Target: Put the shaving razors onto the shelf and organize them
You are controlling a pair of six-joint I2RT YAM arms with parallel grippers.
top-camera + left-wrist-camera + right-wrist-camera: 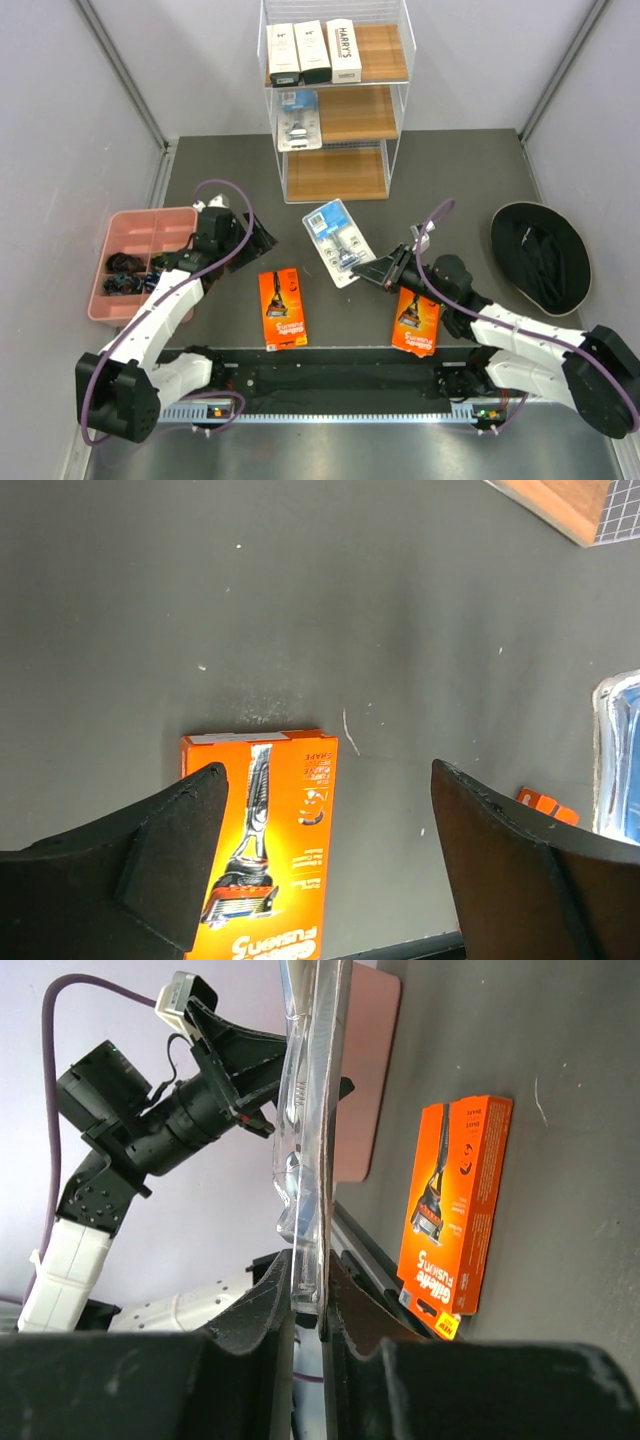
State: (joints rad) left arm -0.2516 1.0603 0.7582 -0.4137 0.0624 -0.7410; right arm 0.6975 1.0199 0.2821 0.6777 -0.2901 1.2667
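Extends left arm (165, 310) from lower-left base up to centre left, elbow bent. Holds left gripper (262, 235) with jaws wide apart, aimed right. Extends right arm (510, 335) from lower-right base leftward toward centre. Holds right gripper (368, 270) nearly closed, clamped on edge of blister pack (338, 238).

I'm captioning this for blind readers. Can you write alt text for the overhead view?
The right gripper pinches a blue-clear razor pack; the left gripper hangs open. Two orange packs lie flat nearby, and the shelf behind holds three white boxes and another blue pack.
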